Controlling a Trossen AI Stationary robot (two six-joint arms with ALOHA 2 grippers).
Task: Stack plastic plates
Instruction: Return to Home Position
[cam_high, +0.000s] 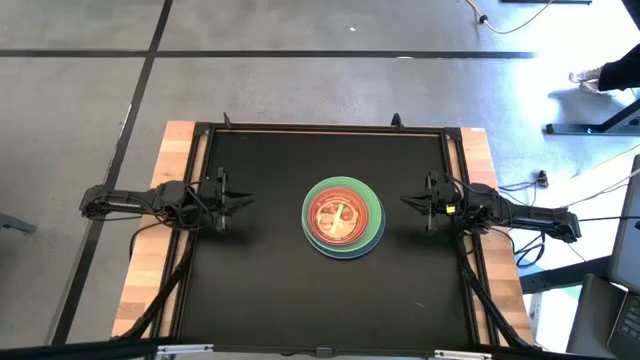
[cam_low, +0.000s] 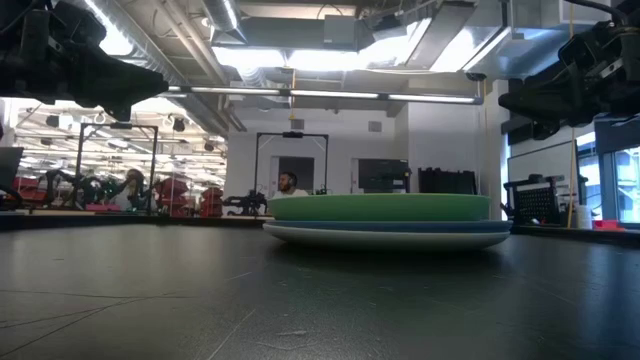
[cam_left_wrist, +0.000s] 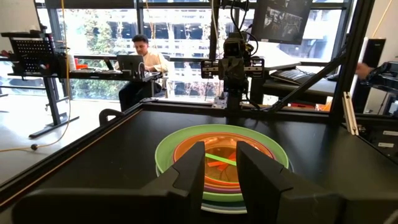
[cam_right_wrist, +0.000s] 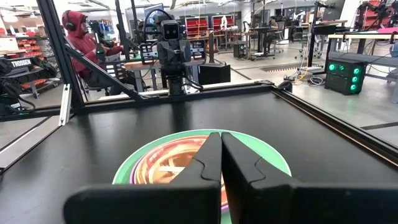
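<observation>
The plastic plates (cam_high: 343, 217) sit in one stack at the table's middle. A large green plate (cam_low: 380, 207) lies over a blue and a pale one; the pale one rests on the table. Orange-brown and purple plates and a small translucent one with a green centre bar (cam_left_wrist: 219, 161) lie on top. My left gripper (cam_high: 248, 197) is open and hovers left of the stack, pointing at it. My right gripper (cam_high: 404, 200) is shut and hovers right of it, also facing it. In the wrist views the stack (cam_right_wrist: 264, 152) shows past each gripper's fingers (cam_left_wrist: 221, 163) (cam_right_wrist: 221, 149).
The black table mat (cam_high: 260, 290) is bordered by a raised black frame (cam_high: 320, 128) and wooden edges (cam_high: 150, 260). Bare mat lies on all sides of the stack. People sit at desks in the room beyond the table (cam_left_wrist: 142, 59) (cam_right_wrist: 81, 43).
</observation>
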